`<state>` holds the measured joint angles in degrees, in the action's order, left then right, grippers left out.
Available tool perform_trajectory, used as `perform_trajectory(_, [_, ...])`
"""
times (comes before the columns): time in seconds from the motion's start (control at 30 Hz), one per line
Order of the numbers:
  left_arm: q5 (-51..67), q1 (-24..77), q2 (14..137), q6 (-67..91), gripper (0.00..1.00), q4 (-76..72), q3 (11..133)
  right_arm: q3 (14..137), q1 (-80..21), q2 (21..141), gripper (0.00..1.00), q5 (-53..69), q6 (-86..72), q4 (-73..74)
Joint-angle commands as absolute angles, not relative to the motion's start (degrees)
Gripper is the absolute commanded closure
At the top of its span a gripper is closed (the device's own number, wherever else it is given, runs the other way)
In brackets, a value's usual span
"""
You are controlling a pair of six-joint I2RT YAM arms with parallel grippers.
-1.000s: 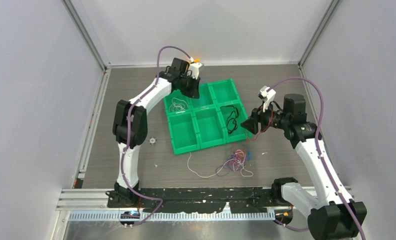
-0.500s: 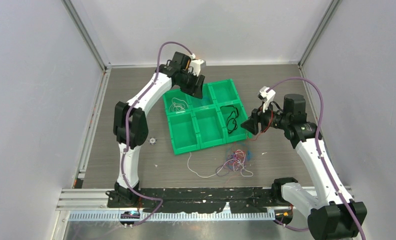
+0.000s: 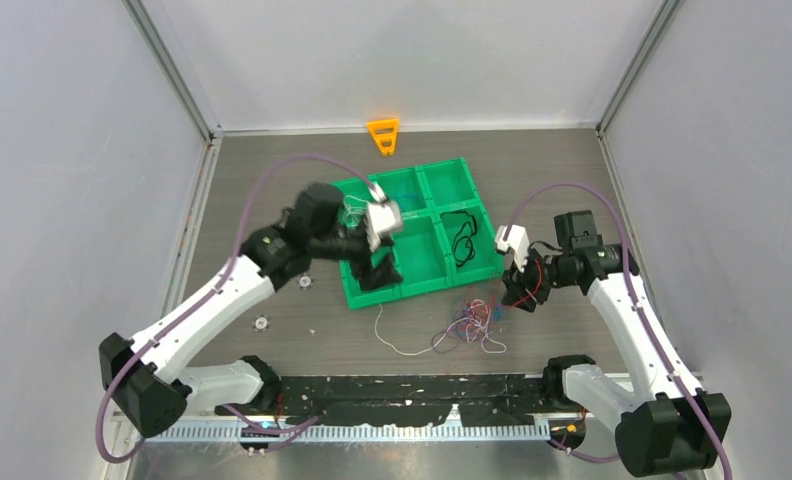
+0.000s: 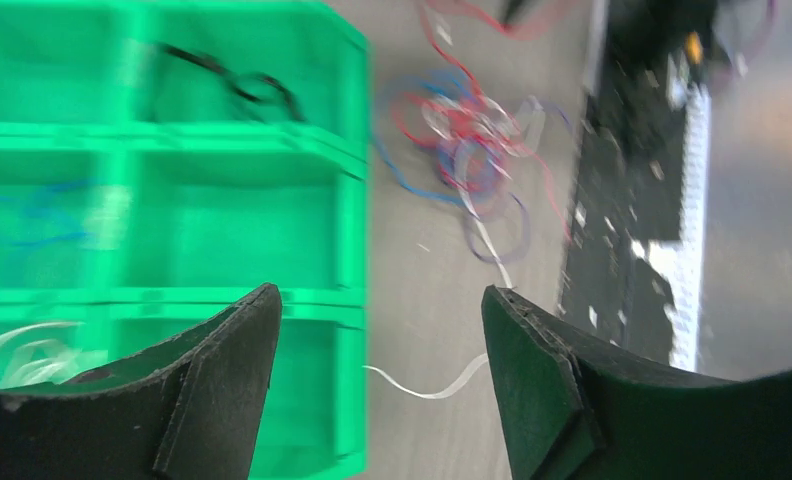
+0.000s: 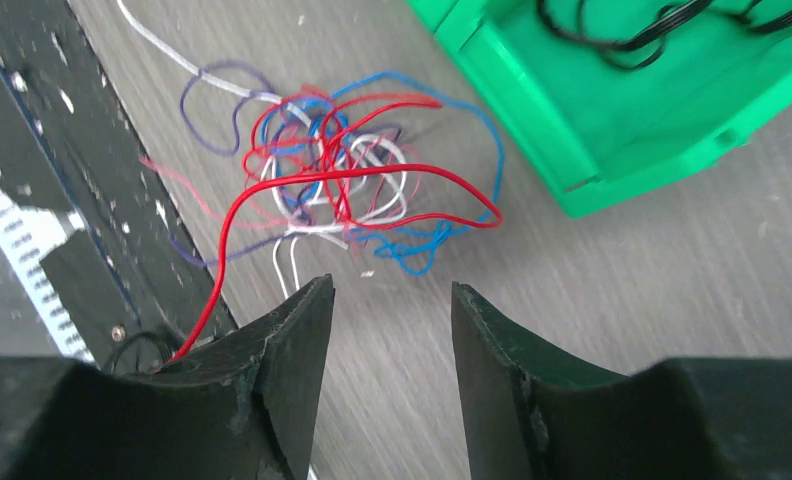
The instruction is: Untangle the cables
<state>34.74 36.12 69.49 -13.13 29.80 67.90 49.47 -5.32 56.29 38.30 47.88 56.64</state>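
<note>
The tangled cables (image 3: pixel 472 322) lie in a red, blue, purple and white knot on the table in front of the green tray (image 3: pixel 424 287). One white cable (image 3: pixel 392 343) trails left from the knot. My left gripper (image 3: pixel 383 272) hangs open over the tray's near-left corner, with nothing between its fingers (image 4: pixel 377 310); the knot (image 4: pixel 472 140) lies beyond it. My right gripper (image 3: pixel 521 299) is open just right of the knot, its jaws (image 5: pixel 392 290) empty and the knot (image 5: pixel 342 180) ahead of them. A red cable (image 5: pixel 222 255) runs from the knot down beside one finger.
The tray holds a black cable (image 3: pixel 460 235) in a right compartment, a blue one (image 3: pixel 404 186) at the back and a white one (image 4: pixel 22 350) at the left. An orange triangular piece (image 3: pixel 383 135) stands at the back. Two silver discs (image 3: pixel 304 282) (image 3: pixel 261 322) lie left of the tray.
My left arm swung from the tray's far-left corner to its near side and its gripper opened. My right gripper came down from the tray's right edge toward the knot, its jaws slightly narrower.
</note>
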Motion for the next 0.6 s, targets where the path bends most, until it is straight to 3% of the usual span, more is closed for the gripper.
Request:
perform_trajectory(0.0, [31.18,47.61,70.80,-21.17,0.27,24.74,57.01,48.33,-5.89,55.77,0.46,35.72,58.68,61.94])
perform_trajectory(0.07, [30.11,51.04,71.99,-20.68,0.28,21.63,55.58,48.55,-5.89,56.04,0.47,36.03,58.49,61.65])
perform_trajectory(0.13, [30.20,52.63,73.83,-17.85,0.27,17.03,55.63,48.99,-5.84,55.92,0.72,37.63,57.69,61.32])
perform_trajectory(0.2, [30.41,53.45,74.99,-16.02,0.24,11.56,55.51,50.31,-5.89,55.34,0.88,40.43,56.19,61.42])
perform_trajectory(0.23, [30.55,53.75,75.31,-15.77,0.23,8.54,55.11,50.95,-5.89,55.00,0.91,42.87,55.60,61.81])
perform_trajectory(0.43, [32.51,55.98,81.00,-18.78,0.20,-7.66,54.81,58.09,-5.89,51.92,0.95,50.03,46.60,59.64])
perform_trajectory(0.57, [35.34,56.51,88.12,-28.50,0.32,-8.83,58.71,60.68,-5.90,51.93,0.95,50.88,44.05,59.91])
